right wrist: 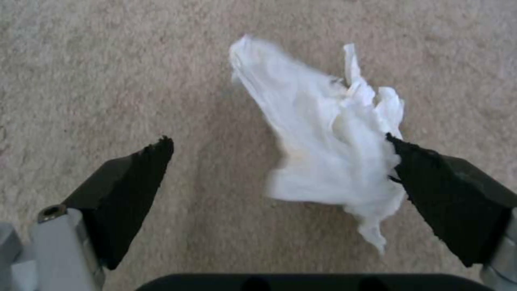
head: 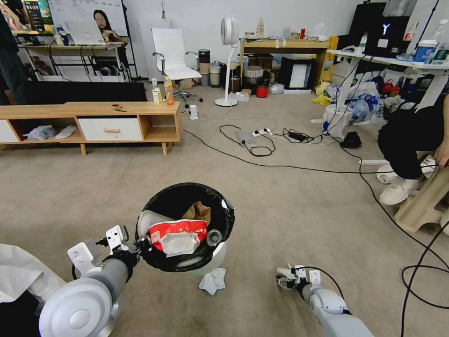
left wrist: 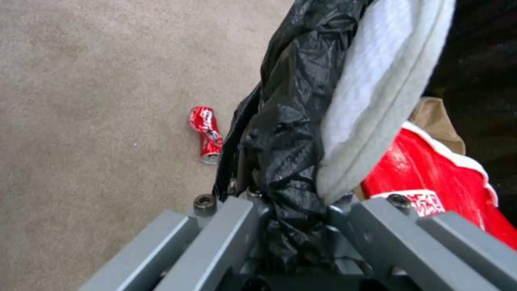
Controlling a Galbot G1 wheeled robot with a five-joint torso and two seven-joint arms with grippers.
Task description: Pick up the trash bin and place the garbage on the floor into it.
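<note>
My left gripper is shut on the rim of the trash bin, a white tub with a black liner, and holds it tilted above the floor. Inside lie a red-and-white plastic wrapper, a brown paper scrap and a small bottle. A crumpled white tissue lies on the carpet just under the bin. My right gripper hangs low to its right, open, and another tissue shows between its black fingertips. A crushed red can lies on the carpet beside the bin.
Black cables and a power strip cross the carpet ahead. A low wooden cabinet stands at the back left. A seated person's legs and a beige stool are on the right. White cloth lies at the lower left.
</note>
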